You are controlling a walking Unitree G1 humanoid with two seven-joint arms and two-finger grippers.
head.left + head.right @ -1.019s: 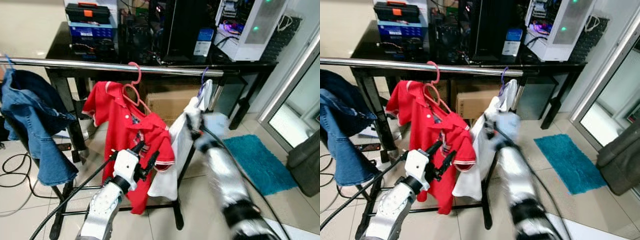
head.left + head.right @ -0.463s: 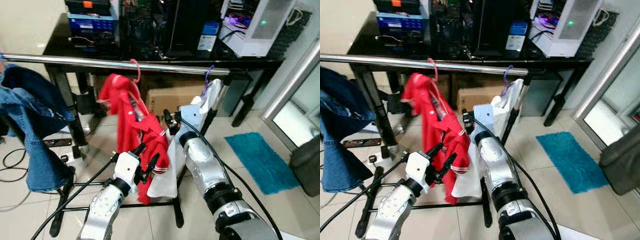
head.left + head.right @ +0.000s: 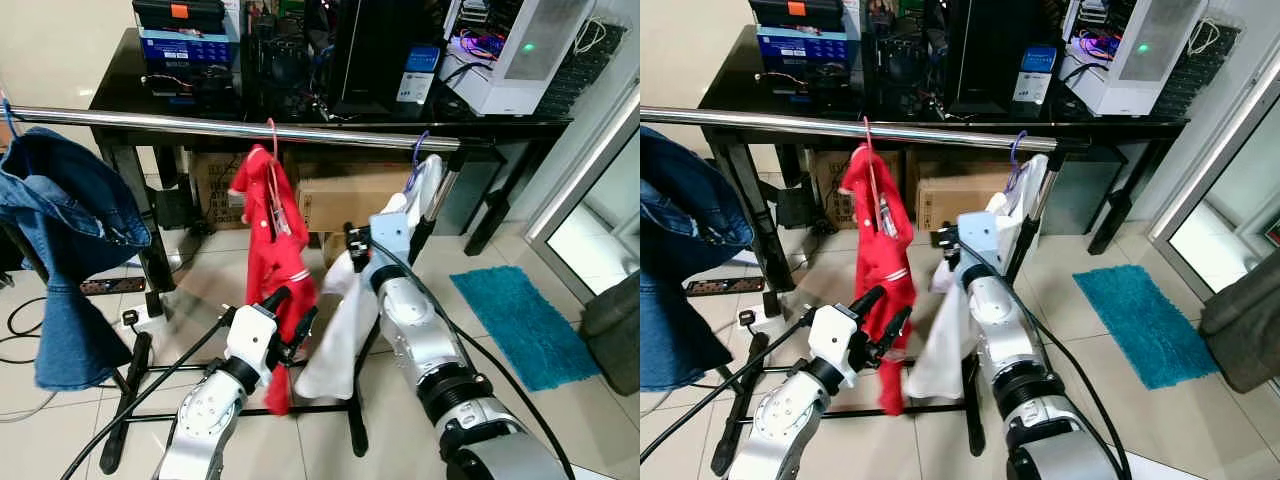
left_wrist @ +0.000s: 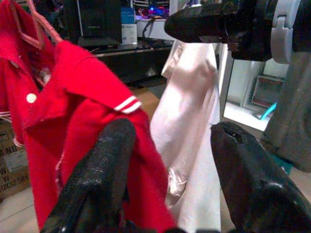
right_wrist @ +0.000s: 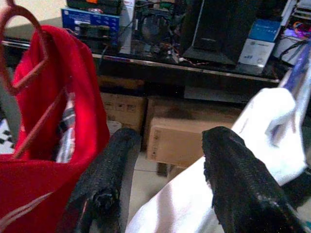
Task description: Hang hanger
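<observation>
Three garments hang on the rail (image 3: 200, 127): jeans (image 3: 60, 250), a red shirt (image 3: 270, 240) on a pink hanger (image 3: 271, 150), and a white shirt (image 3: 345, 320). Left gripper (image 3: 288, 318) sits spread by the red hem; right gripper (image 3: 352, 240), released, sits between the shirts.

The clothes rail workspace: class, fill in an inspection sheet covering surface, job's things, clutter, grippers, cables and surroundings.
Surface: steel rail running across, tiled floor below.
Job's things: red shirt on a pink hanger hooked over the rail; white garment on a purple hanger; denim garment at the robot's left.
Clutter: cardboard boxes, computer gear on the black desk.
Grippers: left gripper open, by the red shirt's hem; right gripper open, between the two shirts.
Cables: power strip and cords on the floor.
Surroundings: teal mat.
</observation>
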